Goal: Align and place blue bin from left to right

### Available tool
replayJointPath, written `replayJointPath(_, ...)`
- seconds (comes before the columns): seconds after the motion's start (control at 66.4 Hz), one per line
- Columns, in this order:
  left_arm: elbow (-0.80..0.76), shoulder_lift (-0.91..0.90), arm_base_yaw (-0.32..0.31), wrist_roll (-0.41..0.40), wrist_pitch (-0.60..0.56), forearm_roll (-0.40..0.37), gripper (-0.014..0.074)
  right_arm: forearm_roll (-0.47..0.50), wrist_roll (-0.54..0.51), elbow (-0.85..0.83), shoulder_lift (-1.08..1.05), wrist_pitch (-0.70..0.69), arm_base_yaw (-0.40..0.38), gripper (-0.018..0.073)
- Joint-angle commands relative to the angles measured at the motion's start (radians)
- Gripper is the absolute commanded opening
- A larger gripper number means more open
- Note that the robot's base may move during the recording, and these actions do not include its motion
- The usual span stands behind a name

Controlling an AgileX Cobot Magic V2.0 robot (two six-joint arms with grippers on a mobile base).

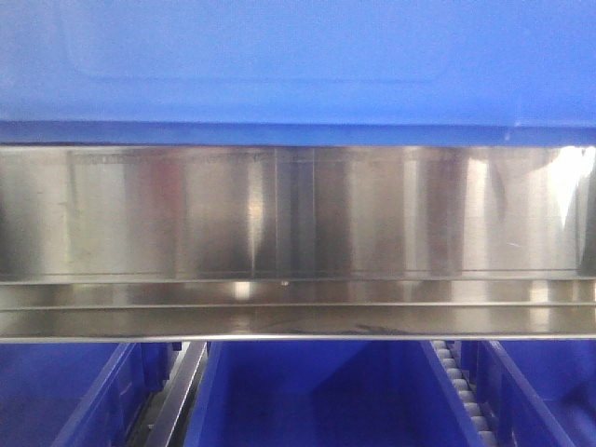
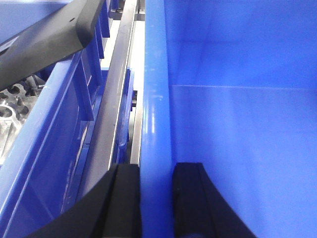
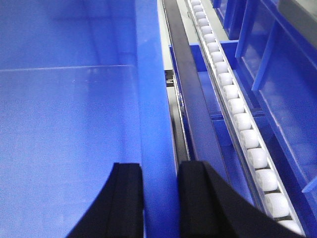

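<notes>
Left hand [image 2: 156, 171] and right hand [image 3: 159, 168], each tight astride one wall of the blue bin [image 2: 237, 139].

You had smooth, glossy plastic in the blue bin [image 2: 154, 99], its rim catching a bright streak and its inner floor duller. The shelf front [image 1: 298, 214] was brushed metal, streaked and reflective. The rollers [image 3: 250, 144] looked like smooth white plastic. The left gripper [image 2: 156, 171] and right gripper [image 3: 160, 168] had matt black fingers [image 3: 198, 198].
</notes>
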Motion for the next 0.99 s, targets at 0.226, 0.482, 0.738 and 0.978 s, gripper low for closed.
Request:
replayJointPath(0.226, -0.01, 0.001, -0.024, -0.003, -0.174, -0.028, -0.0111, -0.001, 0.012, -0.01, -0.004, -0.187, 0.018, -0.007)
replayJointPath(0.482, -0.01, 0.001, -0.024, -0.003, -0.174, -0.028, -0.0111, -0.001, 0.012, -0.01, -0.004, -0.187, 0.018, -0.007)
replayJointPath(0.738, -0.01, 0.001, -0.024, -0.003, -0.173, -0.026, -0.0111, -0.001, 0.012, -0.01, -0.004, -0.189, 0.018, -0.007)
replayJointPath(0.978, -0.01, 0.001, -0.024, -0.003, -0.173, -0.026, -0.0111, -0.001, 0.012, -0.01, -0.004, -0.207, 0.018, -0.007)
